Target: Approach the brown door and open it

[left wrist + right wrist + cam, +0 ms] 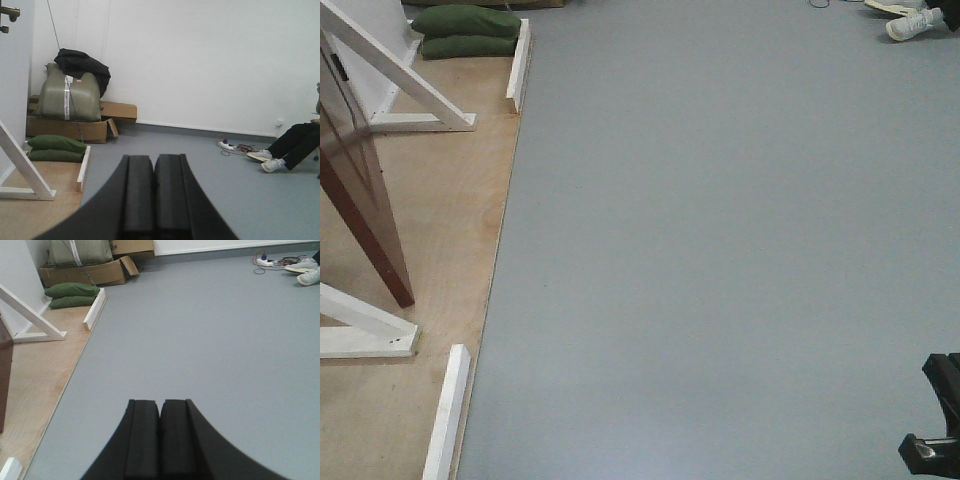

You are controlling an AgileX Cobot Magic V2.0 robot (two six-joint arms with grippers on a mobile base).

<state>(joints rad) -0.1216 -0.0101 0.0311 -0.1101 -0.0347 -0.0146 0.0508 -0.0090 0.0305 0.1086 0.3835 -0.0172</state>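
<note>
The brown door [355, 190] stands at the far left of the front view, on a plywood platform [440, 250], held by white braces [405, 80]. Its edge shows at the left of the right wrist view [5, 385]. A brass handle [9, 14] shows at the top left of the left wrist view. My left gripper [153, 159] is shut and empty, pointing over the grey floor toward the back wall. My right gripper [160, 403] is shut and empty, over grey floor, right of the platform. A black part of an arm [935, 415] shows at the front view's bottom right.
Green sandbags [465, 32] lie at the platform's far end, with cardboard boxes [70, 127] and a grey-green bag [67, 95] behind. A seated person's legs and white shoes [272, 162] are at the far right, with a power strip and cables [232, 146]. Grey floor [720, 250] spreads right of the platform.
</note>
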